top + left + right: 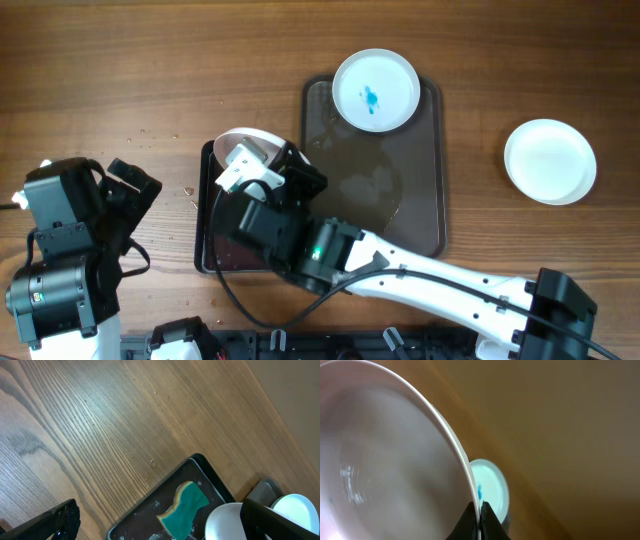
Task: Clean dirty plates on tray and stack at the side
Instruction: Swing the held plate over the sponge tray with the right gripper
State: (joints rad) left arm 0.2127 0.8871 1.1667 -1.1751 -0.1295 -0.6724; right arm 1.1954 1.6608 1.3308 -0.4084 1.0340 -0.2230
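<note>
Right end effector (477, 516): pinching plate (380, 460) rim above small tray (142, 512). Left end effector (133, 180): wide, empty. Step: scrubbing, apparently. Next: left takes sponge (184, 507).

Brown wood-grain surface (100, 60) fills the overhead view. Even, soft light. Few pale specks (150, 134) toward its left edge.

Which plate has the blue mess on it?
The top plate, on the big tray. The plate on bare wood and the held plate in the right claw look white.
</note>
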